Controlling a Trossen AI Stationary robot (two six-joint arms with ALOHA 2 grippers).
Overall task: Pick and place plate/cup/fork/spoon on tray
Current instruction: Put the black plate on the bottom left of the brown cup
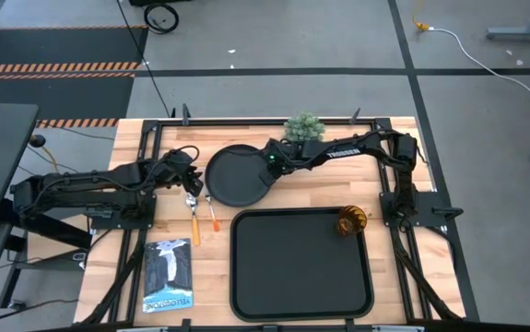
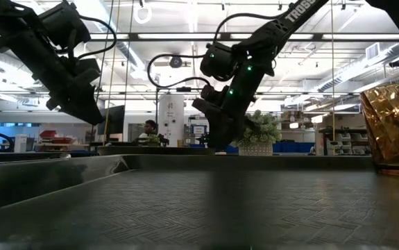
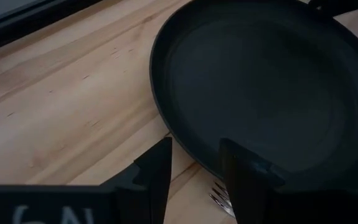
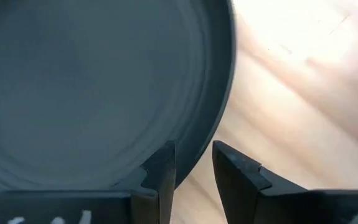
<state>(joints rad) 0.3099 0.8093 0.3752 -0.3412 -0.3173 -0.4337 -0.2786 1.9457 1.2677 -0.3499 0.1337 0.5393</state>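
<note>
The round black plate (image 1: 237, 175) lies flat on the wooden table beyond the tray (image 1: 301, 277). My right gripper (image 1: 272, 164) is at the plate's right rim, closing on it. My left gripper (image 1: 191, 180) hovers open above the plate's left rim (image 3: 185, 143), touching nothing. The fork and the spoon lie side by side on the wood near the plate's left, orange handles (image 1: 194, 224) toward the near edge. The fork's tines (image 3: 218, 194) show under my left fingers. The amber cup (image 1: 352, 219) stands in the tray's far right corner. My right gripper straddles the plate's raised rim (image 4: 194, 155) on the plate's right side, one finger (image 4: 160, 174) inside the plate and one (image 4: 238, 177) outside it. The fingers come from the right, slanting down. The plate sits level; whether it is lifted off the wood, I cannot tell.
A green potted plant (image 1: 304, 127) stands at the far edge behind my right arm. A blue-and-white booklet (image 1: 168, 275) lies at the near left beside the tray. The tray's floor (image 2: 206, 208) is bare apart from the cup (image 2: 393, 125).
</note>
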